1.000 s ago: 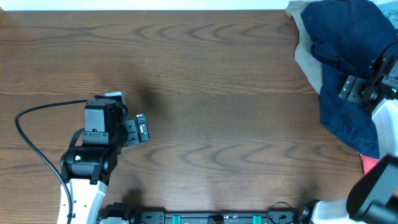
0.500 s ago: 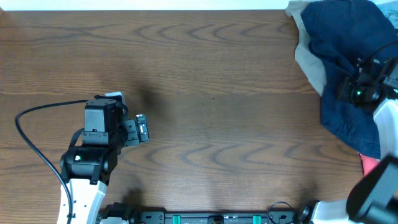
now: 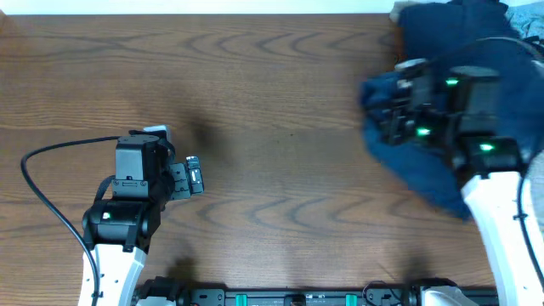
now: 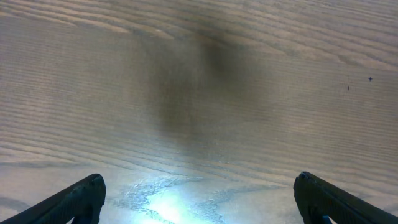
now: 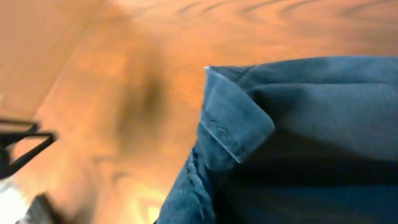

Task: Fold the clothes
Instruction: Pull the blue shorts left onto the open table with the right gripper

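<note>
The clothes, dark navy shorts (image 3: 425, 180), lie bunched at the right of the wooden table (image 3: 280, 102), with one edge drawn out toward the middle. My right gripper (image 3: 396, 109) is shut on that leading edge of the clothes. In the right wrist view the clothes (image 5: 298, 124) fill the lower right of the picture with a folded seam corner uppermost, and the cloth hides my fingers. My left gripper (image 3: 194, 177) hovers over bare wood at the left, far from the clothes. Its dark fingertips (image 4: 81, 199) stand wide apart, and my left gripper (image 4: 199, 202) is open with nothing in it.
A black cable (image 3: 42, 195) loops out from the left arm toward the table's left edge. A dark rail (image 3: 297, 297) runs along the front edge. A bit of pale cloth (image 3: 525, 15) shows at the far right corner, behind the navy pile.
My right gripper has shut on the clothes and swung left, pulling their edge toward the middle of the table. The left arm has not moved.
</note>
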Robot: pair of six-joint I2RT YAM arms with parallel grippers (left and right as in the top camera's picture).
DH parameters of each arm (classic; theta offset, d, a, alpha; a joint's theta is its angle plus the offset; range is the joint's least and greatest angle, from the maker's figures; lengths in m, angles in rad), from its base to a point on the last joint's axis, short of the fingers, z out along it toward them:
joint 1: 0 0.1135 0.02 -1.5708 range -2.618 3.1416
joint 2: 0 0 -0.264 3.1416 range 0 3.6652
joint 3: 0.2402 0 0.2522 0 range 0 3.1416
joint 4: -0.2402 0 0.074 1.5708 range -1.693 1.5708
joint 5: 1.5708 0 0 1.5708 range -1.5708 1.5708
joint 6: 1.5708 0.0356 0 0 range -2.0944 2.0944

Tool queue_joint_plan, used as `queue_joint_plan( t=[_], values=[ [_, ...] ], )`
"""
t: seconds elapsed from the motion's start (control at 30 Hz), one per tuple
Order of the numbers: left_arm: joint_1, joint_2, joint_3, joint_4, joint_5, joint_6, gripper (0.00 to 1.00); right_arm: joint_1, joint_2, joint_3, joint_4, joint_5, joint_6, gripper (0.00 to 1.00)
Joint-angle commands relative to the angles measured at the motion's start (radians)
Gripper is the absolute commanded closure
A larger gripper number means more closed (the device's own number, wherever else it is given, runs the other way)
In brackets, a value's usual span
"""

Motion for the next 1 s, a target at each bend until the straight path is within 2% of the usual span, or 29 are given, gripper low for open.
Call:
queue_joint_plan(
  t=[0.0, 0.07, 0.1, 0.13, 0.17, 0.2, 0.3, 0.43, 0.5, 0.6, 0.77, 0.97],
  values=[
    [0.006, 0.0, 0.017, 0.003, -0.004, -0.005, 0.02, 0.109, 0.016, 0.013, 0.003, 0.005, 0.08, 0.92],
    [0.006, 0.0, 0.017, 0.004, -0.004, -0.005, 0.02, 0.158, 0.032, 0.013, 0.0, 0.04, 0.079, 0.69],
    [0.006, 0.0, 0.017, 0.003, -0.004, -0.005, 0.02, 0.172, 0.037, 0.013, -0.005, 0.067, 0.079, 0.54],
    [0.006, 0.0, 0.017, 0.003, -0.004, -0.005, 0.02, 0.183, 0.04, 0.013, -0.01, 0.106, 0.079, 0.39],
    [0.006, 0.0, 0.017, 0.003, -0.004, -0.005, 0.02, 0.187, 0.04, 0.013, -0.02, 0.151, 0.079, 0.17],
    [0.006, 0.0, 0.017, 0.003, -0.004, -0.005, 0.02, 0.187, 0.04, 0.013, -0.032, 0.201, 0.079, 0.02],
    [0.006, 0.0, 0.017, 0.003, -0.004, -0.019, 0.02, 0.171, 0.039, 0.013, -0.066, 0.332, 0.079, 0.01],
    [0.006, 0.0, 0.017, -0.005, -0.004, -0.191, 0.02, 0.121, 0.039, 0.013, -0.156, 0.526, 0.078, 0.01],
    [0.006, 0.0, 0.017, -0.005, -0.003, -0.286, 0.02, 0.096, 0.04, 0.013, -0.202, 0.577, 0.057, 0.01],
    [0.006, 0.006, 0.016, 0.001, 0.058, -0.369, 0.02, 0.063, 0.04, 0.011, -0.282, 0.619, 0.027, 0.01],
    [0.006, 0.074, 0.016, 0.014, 0.211, -0.399, 0.02, 0.042, 0.058, -0.041, -0.366, 0.642, 0.027, 0.01],
    [0.006, 0.176, 0.016, 0.013, 0.232, -0.399, 0.02, 0.044, 0.091, -0.194, -0.329, 0.656, 0.069, 0.01]
  ],
)
